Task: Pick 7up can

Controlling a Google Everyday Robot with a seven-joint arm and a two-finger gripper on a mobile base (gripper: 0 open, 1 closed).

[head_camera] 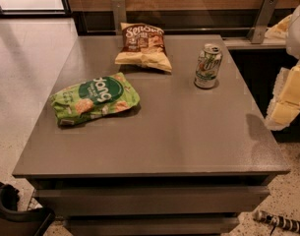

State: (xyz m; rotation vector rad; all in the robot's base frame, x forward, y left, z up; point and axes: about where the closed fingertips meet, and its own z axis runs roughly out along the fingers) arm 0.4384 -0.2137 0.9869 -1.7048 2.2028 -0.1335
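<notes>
The 7up can (207, 66) stands upright on the grey table (179, 132), at the right side towards the back. It is slim, with a white and silver body, green markings and a silver top. My gripper (288, 98) shows at the right edge of the camera view, pale and blocky, to the right of the table and nearer to me than the can. It is well apart from the can and touches nothing on the table.
A green chip bag (94, 99) lies at the left of the table. A brown chip bag (143, 45) lies at the back centre, left of the can. A wooden wall with metal brackets (261, 18) runs behind the table. A dark object (14, 213) sits on the floor at lower left.
</notes>
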